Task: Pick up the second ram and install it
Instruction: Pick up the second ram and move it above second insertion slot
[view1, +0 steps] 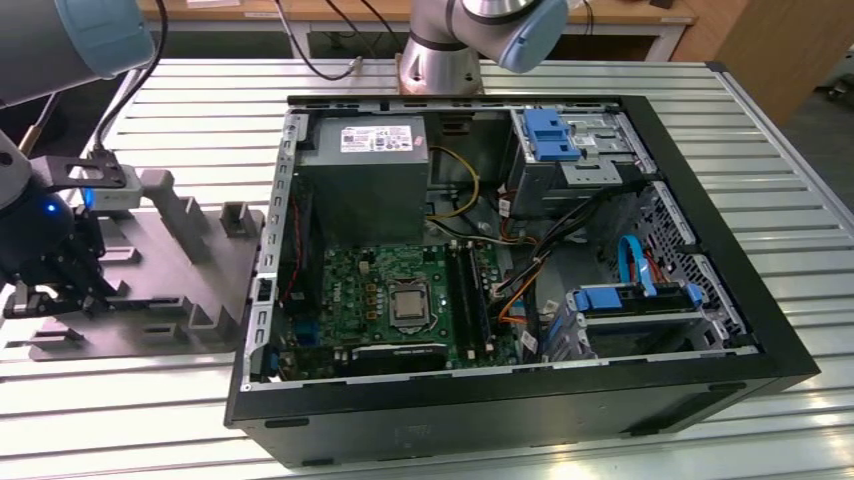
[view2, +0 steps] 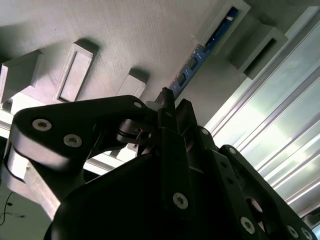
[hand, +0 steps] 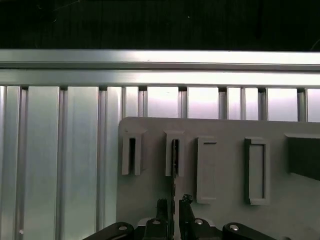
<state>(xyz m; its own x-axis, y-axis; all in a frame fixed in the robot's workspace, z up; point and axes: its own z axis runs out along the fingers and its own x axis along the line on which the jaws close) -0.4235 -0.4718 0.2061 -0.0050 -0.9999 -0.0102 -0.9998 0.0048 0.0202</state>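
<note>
The slatted metal counter (view1: 747, 110) carries everything. The open computer case (view1: 534, 410) lies on its side in the middle of the exterior view, I think so that the motherboard (view1: 360, 290) faces upward and can be reached from above. At the exterior view's left, just beside the case, lies the grey holder plate (view1: 200, 290). Its raised slots seem made to keep thin parts standing on edge, so that a grip on the two flat sides is possible. My jaws are down over this plate, apart from the case. The exterior view gives this general position and the place of the case. The first wrist view looks along my jaws and shows the second ram (hand: 175, 152) edge-on, its far end seated in a narrow slot of the plate (hand: 145, 200), with an empty slot (hand: 131, 152) just beside it. The second wrist view looks from the side and shows the second ram (view2: 197, 62) by its dark-blue face, running from the slot down to my jaws. As far as I can judge, they are part open around its near end, not yet closed on it.
</note>
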